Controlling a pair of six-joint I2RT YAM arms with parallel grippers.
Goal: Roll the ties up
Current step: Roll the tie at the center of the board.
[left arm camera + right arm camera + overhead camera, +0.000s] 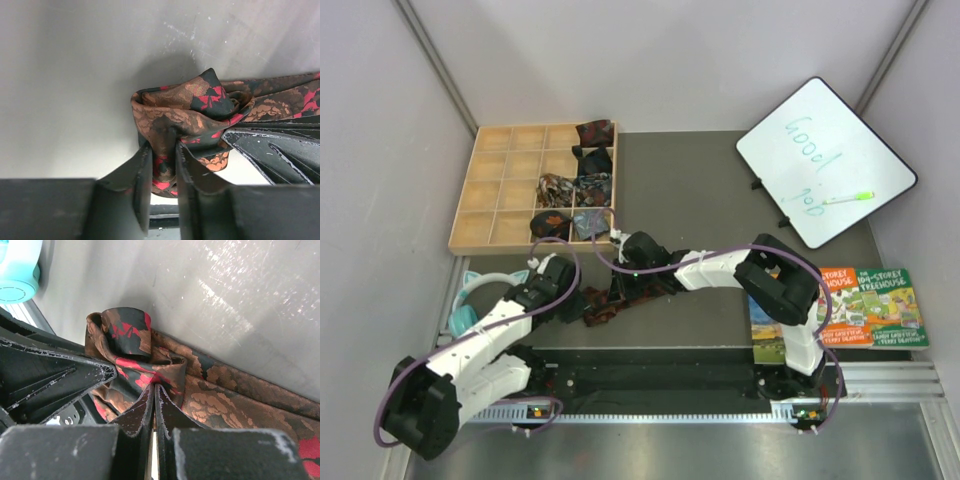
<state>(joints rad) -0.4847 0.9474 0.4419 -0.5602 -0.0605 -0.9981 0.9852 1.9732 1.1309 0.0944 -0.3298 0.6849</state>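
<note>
robot arms midway through rolling a dark tie with rust-orange print

the tie (605,305) lies on the tabletop (700,190) between the arms, one end loosely coiled. the left gripper (162,150) and right gripper (154,390) both reach low and meet at the coil, each clamped on fabric. the next move probably calls for winding the coil along the flat strip without slackening it.

From my station I see a dark grey surface (700,200). A wooden compartment tray (467,213) sits at its far left and a whiteboard (825,160) at its far right. Picture books (875,305) lie near right, teal headphones (480,295) at the left edge, and a long rust-printed tie (605,308) near the middle.
</note>
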